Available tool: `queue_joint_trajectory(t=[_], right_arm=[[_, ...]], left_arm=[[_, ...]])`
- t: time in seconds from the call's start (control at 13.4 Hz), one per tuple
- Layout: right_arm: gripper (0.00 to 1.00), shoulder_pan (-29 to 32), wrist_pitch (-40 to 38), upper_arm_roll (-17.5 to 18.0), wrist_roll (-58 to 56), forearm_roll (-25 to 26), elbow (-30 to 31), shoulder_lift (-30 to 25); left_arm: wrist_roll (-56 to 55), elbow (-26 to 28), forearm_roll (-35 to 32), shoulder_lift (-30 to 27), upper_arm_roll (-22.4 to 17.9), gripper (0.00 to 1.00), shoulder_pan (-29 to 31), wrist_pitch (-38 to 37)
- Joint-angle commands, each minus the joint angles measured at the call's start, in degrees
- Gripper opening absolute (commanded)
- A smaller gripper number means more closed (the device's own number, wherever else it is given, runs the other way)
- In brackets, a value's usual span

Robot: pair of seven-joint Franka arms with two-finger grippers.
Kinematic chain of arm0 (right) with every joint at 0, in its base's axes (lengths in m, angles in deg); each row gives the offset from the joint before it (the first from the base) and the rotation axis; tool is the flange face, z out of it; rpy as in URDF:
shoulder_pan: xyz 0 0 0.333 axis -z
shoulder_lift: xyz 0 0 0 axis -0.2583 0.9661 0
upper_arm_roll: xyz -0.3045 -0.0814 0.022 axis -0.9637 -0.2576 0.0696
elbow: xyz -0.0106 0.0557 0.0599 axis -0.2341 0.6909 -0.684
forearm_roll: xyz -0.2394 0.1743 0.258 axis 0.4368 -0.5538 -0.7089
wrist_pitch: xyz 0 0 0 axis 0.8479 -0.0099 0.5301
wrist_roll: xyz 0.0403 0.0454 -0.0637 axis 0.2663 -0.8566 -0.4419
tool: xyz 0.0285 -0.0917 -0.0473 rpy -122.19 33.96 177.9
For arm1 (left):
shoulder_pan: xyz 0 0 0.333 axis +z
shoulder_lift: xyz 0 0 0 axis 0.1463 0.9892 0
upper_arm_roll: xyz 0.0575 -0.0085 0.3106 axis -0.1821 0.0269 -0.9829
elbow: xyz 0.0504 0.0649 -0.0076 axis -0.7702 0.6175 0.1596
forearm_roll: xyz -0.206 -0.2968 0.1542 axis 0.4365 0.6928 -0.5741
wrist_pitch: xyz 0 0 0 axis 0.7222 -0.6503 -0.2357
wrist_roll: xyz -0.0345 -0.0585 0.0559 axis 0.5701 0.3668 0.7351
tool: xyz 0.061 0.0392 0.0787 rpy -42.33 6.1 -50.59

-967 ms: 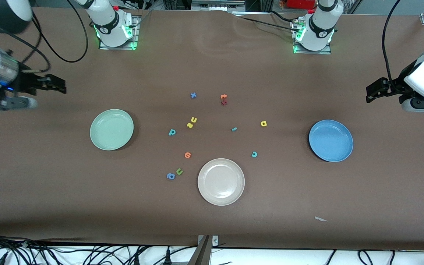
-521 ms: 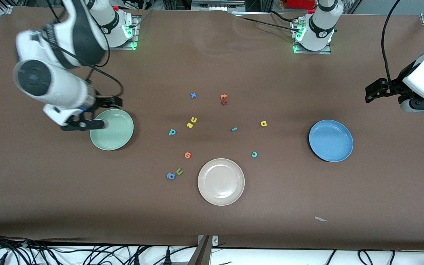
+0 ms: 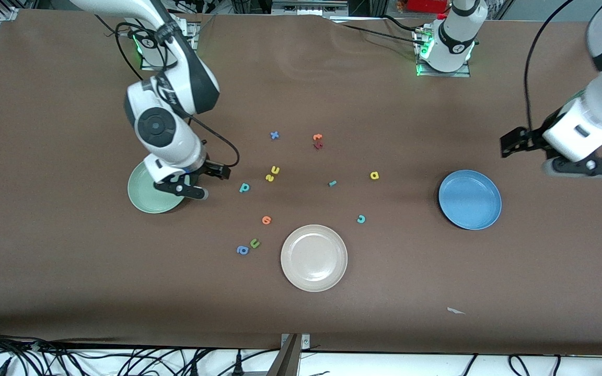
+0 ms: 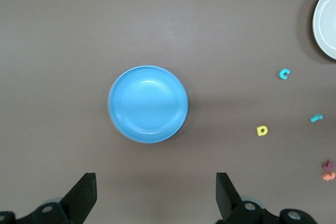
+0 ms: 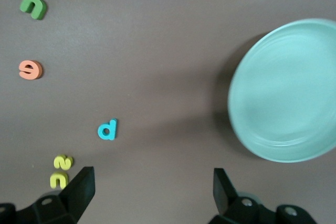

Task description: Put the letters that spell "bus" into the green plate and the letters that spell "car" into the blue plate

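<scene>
1. The right hand (image 3: 216, 175) hangs with its fingers spread and nothing between them, over the bench (image 3: 71, 261) at the edge of the green plate (image 3: 147, 201) that faces the letters. The plate holds nothing.
2. The teal "b" (image 3: 244, 187) lies just past that hand toward the left arm's end. The yellow "u" (image 3: 275, 169) and yellow "s" (image 3: 269, 177) touch each other a little further the same way. The right arm is plainly the nearer one for all three.
3. In the right wrist view the "b" (image 5: 107, 129) lies flat, its stem crosswise to the line between the fingers. I judge a wrist turn may be needed before gripping.
4. The left hand (image 3: 512, 142) is likewise released and empty, over bare bench beside the blue plate (image 3: 470, 199), also empty.
5. The yellow "a" (image 3: 374, 175), teal "r" (image 3: 332, 183) and teal "c" (image 3: 361, 219) lie between that plate and the bench's middle, well apart.
6. No brand or label can be read; the only legible writing is the letters themselves.
</scene>
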Motion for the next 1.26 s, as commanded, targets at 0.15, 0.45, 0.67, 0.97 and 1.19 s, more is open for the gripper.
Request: queue_joint_trajectory(t=[0.15,0.45,0.67,0.97,1.19], right_arm=[[0.92,-4.2,12.3,-0.4,11.7,-0.2,1.8,7.4],[0.64,-4.6,21.2,-0.4,13.2,-0.2,1.7,12.5],[0.56,-4.6,22.0,-0.4,13.2,-0.2,1.7,12.8],[0.34,-5.0,23.4,-0.4,13.2,0.0,1.7,13.9],[0.06,-5.1,23.3,-0.4,12.7,0.4,1.7,13.7]], left_arm=[[-9.1,3.7,3.4,10.3,5.5,1.00,-0.1,14.4],[-17.2,12.0,3.7,13.5,10.4,1.00,-0.2,25.7],[-24.3,18.0,3.3,13.5,14.7,1.00,-0.3,34.1],[-30.3,20.1,2.8,16.4,14.9,1.00,-4.1,39.5],[-31.5,20.1,2.8,19.1,14.9,1.00,-5.7,40.9]])
